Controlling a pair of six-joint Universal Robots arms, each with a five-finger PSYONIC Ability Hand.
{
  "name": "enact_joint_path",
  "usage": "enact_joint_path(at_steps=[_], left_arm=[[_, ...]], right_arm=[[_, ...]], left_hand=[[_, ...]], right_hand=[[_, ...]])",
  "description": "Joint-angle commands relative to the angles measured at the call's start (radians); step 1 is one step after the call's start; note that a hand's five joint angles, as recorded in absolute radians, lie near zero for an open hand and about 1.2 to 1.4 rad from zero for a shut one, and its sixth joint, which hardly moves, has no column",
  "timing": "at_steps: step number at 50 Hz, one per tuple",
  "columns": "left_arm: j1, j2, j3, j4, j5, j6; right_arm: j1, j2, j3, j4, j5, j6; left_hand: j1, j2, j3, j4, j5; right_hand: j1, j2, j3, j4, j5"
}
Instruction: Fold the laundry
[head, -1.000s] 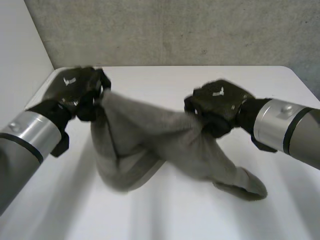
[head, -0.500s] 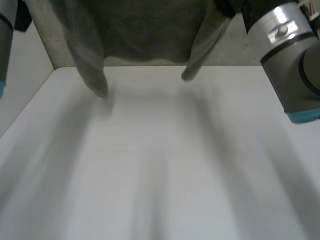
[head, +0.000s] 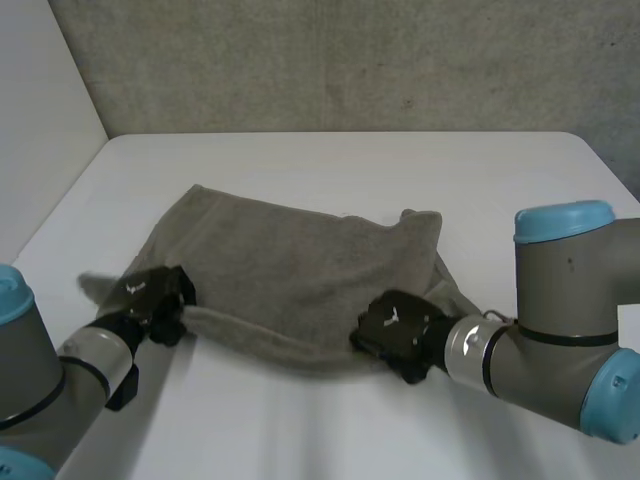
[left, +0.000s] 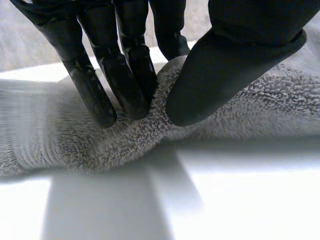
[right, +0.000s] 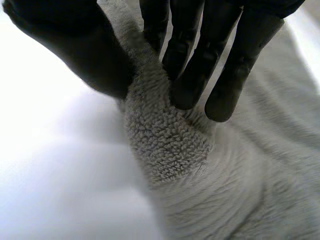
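A white table (head: 330, 160) stands against a rough grey wall (head: 350, 60), a plain white wall (head: 40, 130) beside it.

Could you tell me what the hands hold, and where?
Both pinch the grey towel at its near edge: left hand at the left end, right hand further right.

Grey towel (head: 300, 270) is showing soft terry cloth w/ tiny rough loops standing up across the pile; matt, no shine. White table (head: 340, 420) is looking smooth & hard, giving off a faint sheen. The left hand (head: 150, 298) & right hand (head: 395, 328) are appearing as black, smooth plastic or rubber, semi-matt, w/ fingers (left: 127, 80) catching a dull gleam. The left arm (head: 40, 390) & right arm (head: 560, 300) are showing satin grey, metal-like shells w/ light-blue, plastic-looking caps (head: 563, 222). Back wall (head: 350, 60) is looking like rough, speckled concrete, matt.
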Motion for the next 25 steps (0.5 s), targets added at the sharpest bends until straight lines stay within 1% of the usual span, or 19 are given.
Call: enact_joint_path(at_steps=[1, 2, 3, 4, 5, 6, 7, 8, 9, 10, 12, 13, 15, 20, 22, 23, 24, 25], left_arm=[[0.013, 0.091, -0.025, -0.064, 0.019, 0.097], [0.013, 0.091, -0.025, -0.064, 0.019, 0.098], [0.017, 0.113, -0.030, -0.068, 0.019, 0.127], [0.022, 0.127, -0.034, -0.068, 0.019, 0.151], [0.022, 0.127, -0.034, -0.068, 0.019, 0.151], [0.026, 0.143, -0.037, -0.068, 0.019, 0.173], [0.028, 0.168, -0.039, -0.070, 0.019, 0.193], [0.028, 0.168, -0.039, -0.070, 0.019, 0.193], [0.029, 0.189, -0.039, -0.068, 0.019, 0.208], [0.029, 0.190, -0.039, -0.068, 0.019, 0.208], [0.029, 0.214, -0.030, -0.064, 0.020, 0.222], [0.029, 0.217, -0.022, -0.062, 0.020, 0.223], [0.029, 0.220, -0.013, -0.058, 0.020, 0.223], [0.042, 0.219, 0.033, -0.061, 0.020, 0.223], [0.052, 0.216, 0.045, -0.061, 0.020, 0.225], [0.065, 0.210, 0.058, -0.061, 0.020, 0.225], [0.065, 0.210, 0.058, -0.061, 0.020, 0.225], [0.078, 0.205, 0.068, -0.062, 0.022, 0.223]], right_arm=[[-0.012, -0.116, 0.003, 0.041, -0.004, 0.051], [-0.012, -0.116, 0.003, 0.041, -0.004, 0.051], [-0.015, -0.140, 0.001, 0.032, -0.007, 0.087], [-0.015, -0.169, -0.002, 0.017, -0.007, 0.135], [-0.015, -0.170, -0.002, 0.017, -0.007, 0.135], [-0.017, -0.197, -0.005, -0.007, -0.007, 0.182], [-0.017, -0.197, -0.005, -0.008, -0.007, 0.183], [-0.017, -0.223, -0.005, -0.035, -0.007, 0.230], [-0.018, -0.245, -0.006, -0.060, -0.006, 0.276], [-0.018, -0.245, -0.006, -0.060, -0.006, 0.276], [-0.026, -0.263, -0.016, -0.097, 0.000, 0.356], [-0.026, -0.263, -0.016, -0.097, 0.000, 0.356], [-0.058, -0.266, -0.037, -0.104, 0.005, 0.398], [-0.073, -0.233, -0.088, -0.097, 0.017, 0.408], [-0.073, -0.206, -0.105, -0.081, 0.033, 0.407], [-0.073, -0.184, -0.126, -0.052, 0.063, 0.402], [-0.073, -0.183, -0.126, -0.052, 0.063, 0.402], [-0.073, -0.161, -0.152, -0.011, 0.103, 0.396]], left_hand=[[0.199, 0.179, 0.179, 0.178, 0.195], [0.199, 0.179, 0.179, 0.178, 0.195], [0.118, 0.098, 0.098, 0.097, 0.114], [-0.002, -0.022, -0.022, -0.023, -0.006], [-0.003, -0.024, -0.023, -0.024, -0.007], [-0.175, -0.195, -0.195, -0.196, -0.179], [-0.386, -0.406, -0.406, -0.407, -0.390], [-0.388, -0.408, -0.408, -0.409, -0.392], [-0.531, -0.551, -0.550, -0.552, -0.534], [-0.532, -0.552, -0.552, -0.553, -0.536], [-0.626, -0.646, -0.645, -0.647, -0.629], [-0.649, -0.669, -0.669, -0.670, -0.653], [-0.658, -0.678, -0.678, -0.679, -0.662], [-0.661, -0.681, -0.681, -0.682, -0.665], [-0.664, -0.684, -0.684, -0.685, -0.668], [-0.664, -0.684, -0.684, -0.685, -0.668], [-0.664, -0.684, -0.684, -0.685, -0.668], [-0.664, -0.684, -0.684, -0.685, -0.668]], right_hand=[[-0.716, -0.702, -0.703, -0.705, -0.700], [-0.719, -0.705, -0.706, -0.708, -0.703], [-0.873, -0.859, -0.860, -0.862, -0.857], [-0.924, -0.910, -0.911, -0.913, -0.908], [-0.925, -0.910, -0.912, -0.914, -0.909], [-0.948, -0.933, -0.935, -0.937, -0.932], [-0.948, -0.934, -0.935, -0.937, -0.932], [-0.986, -0.971, -0.973, -0.975, -0.970], [-0.995, -0.981, -0.982, -0.984, -0.979], [-0.995, -0.981, -0.982, -0.984, -0.979], [-1.001, -0.986, -0.988, -0.990, -0.985], [-1.001, -0.986, -0.988, -0.990, -0.985], [-0.998, -0.984, -0.985, -0.987, -0.982], [-0.963, -0.948, -0.950, -0.952, -0.947], [-0.942, -0.928, -0.930, -0.931, -0.926], [-0.931, -0.916, -0.918, -0.920, -0.915], [-0.931, -0.916, -0.918, -0.919, -0.915], [-0.919, -0.904, -0.906, -0.908, -0.903]])
